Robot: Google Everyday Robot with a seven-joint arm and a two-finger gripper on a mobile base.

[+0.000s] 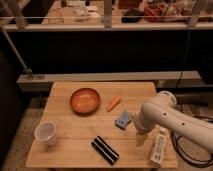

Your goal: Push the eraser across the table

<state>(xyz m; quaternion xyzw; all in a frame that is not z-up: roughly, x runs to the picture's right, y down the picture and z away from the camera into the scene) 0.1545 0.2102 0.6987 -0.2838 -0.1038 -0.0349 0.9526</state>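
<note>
The eraser (105, 150), a black block with a pale stripe along it, lies at an angle near the front edge of the light wooden table (75, 131). My white arm reaches in from the right. Its gripper (140, 138) points down over the table, right of the eraser and a little behind it, just past a small blue-grey block (123, 119). The gripper is open, holds nothing, and a gap of table separates it from the eraser.
An orange bowl (84, 100) and a carrot (113, 103) sit toward the back of the table. A white cup (45, 133) stands at the front left. A white bottle (158, 147) lies at the front right, close to the gripper. A dark shelf runs behind.
</note>
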